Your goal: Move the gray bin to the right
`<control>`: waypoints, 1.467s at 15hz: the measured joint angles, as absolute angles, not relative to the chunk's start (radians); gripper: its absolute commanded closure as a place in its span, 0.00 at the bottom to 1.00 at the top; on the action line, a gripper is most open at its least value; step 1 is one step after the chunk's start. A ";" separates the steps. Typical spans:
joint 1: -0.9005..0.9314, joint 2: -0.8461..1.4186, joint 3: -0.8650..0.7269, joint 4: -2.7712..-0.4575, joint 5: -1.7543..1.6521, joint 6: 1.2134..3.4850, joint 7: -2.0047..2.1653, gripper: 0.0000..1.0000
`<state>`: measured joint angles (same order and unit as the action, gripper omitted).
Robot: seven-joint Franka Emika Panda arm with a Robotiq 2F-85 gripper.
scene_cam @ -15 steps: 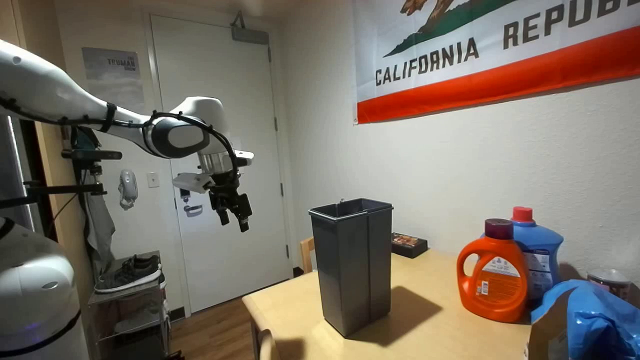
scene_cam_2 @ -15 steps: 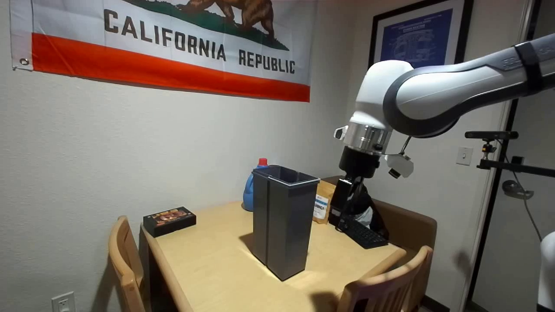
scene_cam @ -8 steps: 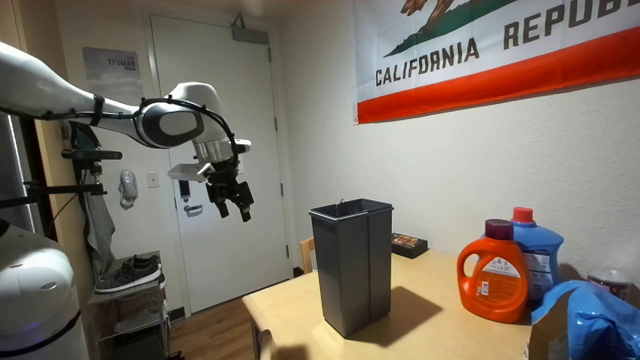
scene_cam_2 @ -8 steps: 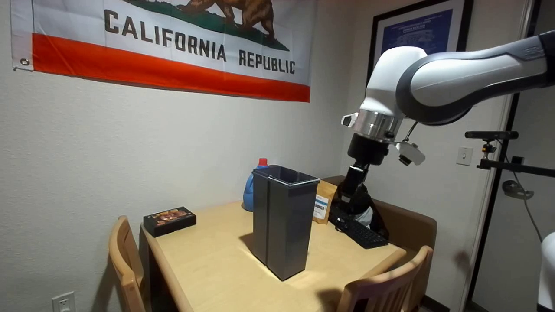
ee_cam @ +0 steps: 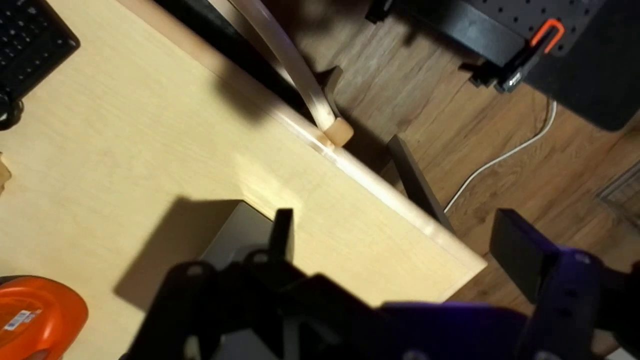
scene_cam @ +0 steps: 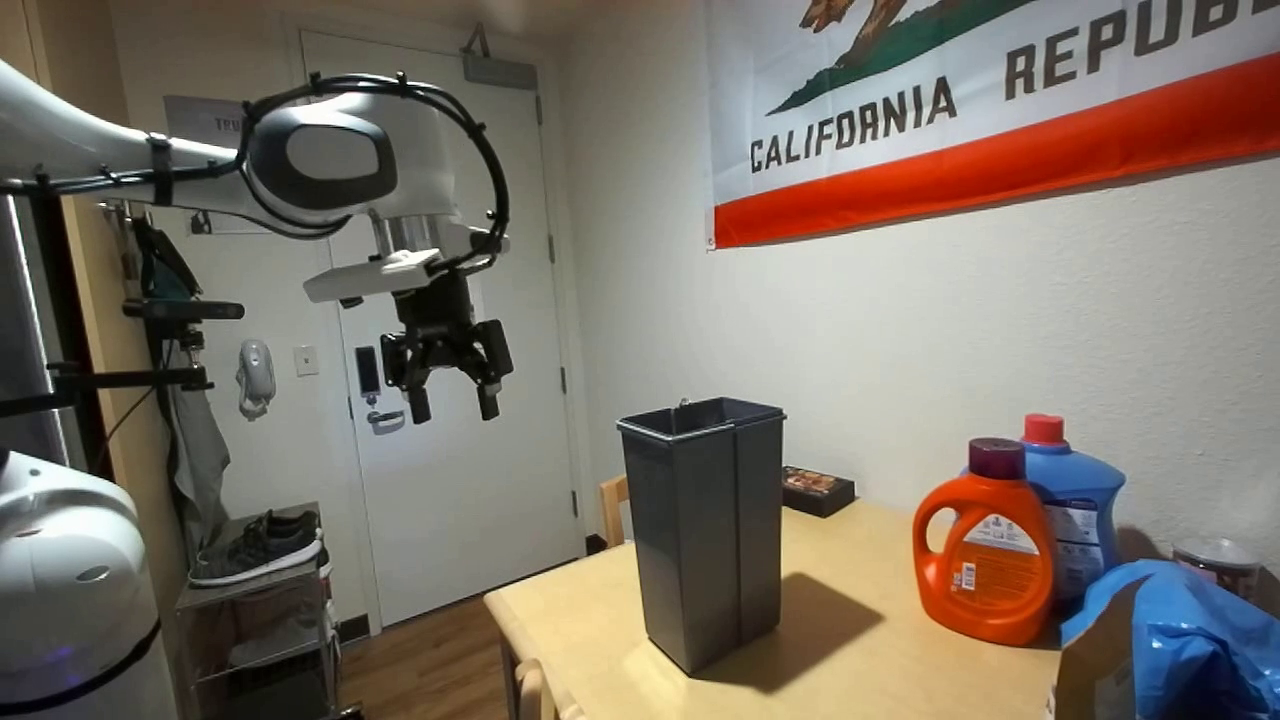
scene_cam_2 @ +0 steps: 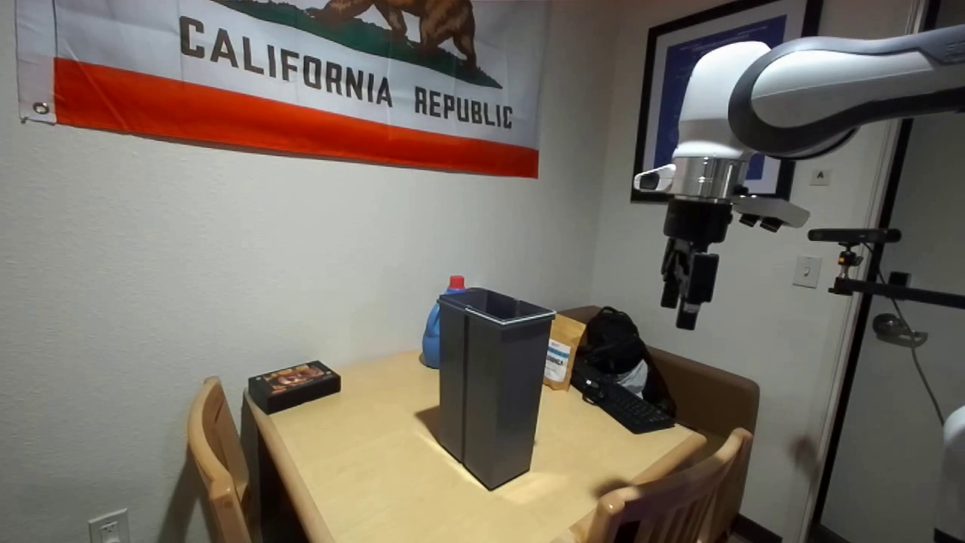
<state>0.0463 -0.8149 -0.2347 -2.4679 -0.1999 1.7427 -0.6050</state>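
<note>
The tall dark gray bin (scene_cam: 705,540) stands upright on the table (scene_cam_2: 362,452). Its top is a bit wider than its bottom. In an exterior view, the end effector (scene_cam: 455,404) hangs in the air to the left of the bin. It is well apart from the bin in both exterior views. Its two black fingers (ee_cam: 283,232) are spread wide, with their tips pointing down. In the wrist view it covers much of the bin, and only some of the gray side shows.

In an exterior view, a big orange jug (scene_cam: 985,590) sits to the right of the bin, apart from it. A blue jug (scene_cam: 1095,480) is a bit farther right of the bin, and a shiny blue bag (scene_cam: 1210,640) is farther right again. In an exterior view, a small black box (scene_cam_2: 294,388) lies to the left of the bin, apart from it. A brown paper bag (scene_cam_2: 565,333) peeks out from behind the bin, and a black keyboard (scene_cam_2: 633,407) and a black backpack (scene_cam_2: 614,339) are to the right of the bin.
</note>
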 measured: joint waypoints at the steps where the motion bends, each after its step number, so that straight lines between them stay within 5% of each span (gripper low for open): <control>1: 0.047 -0.815 -0.246 -2.460 -0.215 1.731 -0.647 0.00; 22: 0.091 -0.725 -0.278 -2.411 -0.309 1.593 -1.279 0.00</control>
